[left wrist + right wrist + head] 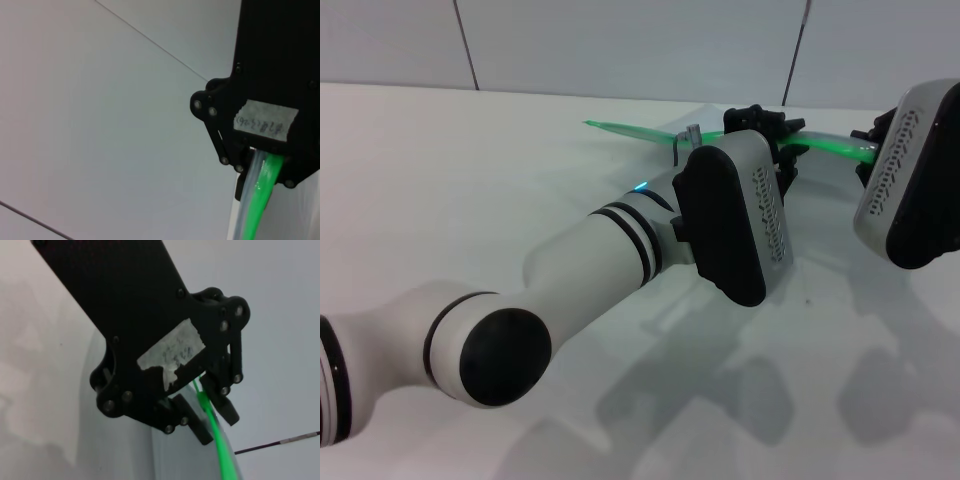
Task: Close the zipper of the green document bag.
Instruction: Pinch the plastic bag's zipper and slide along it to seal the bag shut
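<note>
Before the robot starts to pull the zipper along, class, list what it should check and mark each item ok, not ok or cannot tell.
1. Left end effector grips the green zipper edge: ok, the strip runs into it.
2. Right end effector holds the same edge: ok, the strip passes between its fingers.
3. Green document bag lifted clear of the white table: ok in the head view.
4. Slider position: cannot tell, hidden.
5. How much of the zipper is closed: cannot tell.
</note>
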Available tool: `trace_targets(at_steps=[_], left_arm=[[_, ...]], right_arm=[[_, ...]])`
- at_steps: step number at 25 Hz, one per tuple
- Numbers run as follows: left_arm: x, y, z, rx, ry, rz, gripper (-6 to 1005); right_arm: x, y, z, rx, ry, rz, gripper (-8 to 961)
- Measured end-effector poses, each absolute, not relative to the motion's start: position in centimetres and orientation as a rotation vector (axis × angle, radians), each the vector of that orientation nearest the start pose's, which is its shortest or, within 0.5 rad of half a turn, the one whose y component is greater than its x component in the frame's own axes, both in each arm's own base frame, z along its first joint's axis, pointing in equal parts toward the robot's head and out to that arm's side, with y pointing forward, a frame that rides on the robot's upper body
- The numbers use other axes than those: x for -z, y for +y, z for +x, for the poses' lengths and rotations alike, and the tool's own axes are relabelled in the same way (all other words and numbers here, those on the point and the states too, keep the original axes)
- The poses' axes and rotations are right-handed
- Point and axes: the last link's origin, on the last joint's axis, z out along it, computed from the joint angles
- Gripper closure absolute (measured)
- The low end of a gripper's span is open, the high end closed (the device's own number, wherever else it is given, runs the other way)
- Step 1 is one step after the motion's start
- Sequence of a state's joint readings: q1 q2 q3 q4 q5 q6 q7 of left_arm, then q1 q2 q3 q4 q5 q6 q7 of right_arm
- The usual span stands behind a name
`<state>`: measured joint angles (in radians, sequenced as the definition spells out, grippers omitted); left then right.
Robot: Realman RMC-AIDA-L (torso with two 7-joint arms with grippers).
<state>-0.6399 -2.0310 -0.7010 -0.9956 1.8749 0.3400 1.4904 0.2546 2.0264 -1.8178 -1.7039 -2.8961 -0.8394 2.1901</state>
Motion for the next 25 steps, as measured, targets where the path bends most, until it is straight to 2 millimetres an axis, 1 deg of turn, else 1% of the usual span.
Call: trace_targets(at_steps=[1, 7, 25], left_arm=[[12.90, 36.08, -10.43, 0.152, 0.586, -2.122, 775], [12.88, 36.09, -10.32, 0.161, 0.576, -2.123, 907], [12.63, 36.38, -10.11, 0.174, 0.560, -2.111, 905]], right_arm=[[-0.80, 35.22, 15.73, 0.444, -0.291, -2.232, 888], [-0.76, 35.28, 15.74, 0.445, -0.293, -2.232, 886], [-0.83, 35.24, 15.62, 0.441, -0.295, -2.229, 881]])
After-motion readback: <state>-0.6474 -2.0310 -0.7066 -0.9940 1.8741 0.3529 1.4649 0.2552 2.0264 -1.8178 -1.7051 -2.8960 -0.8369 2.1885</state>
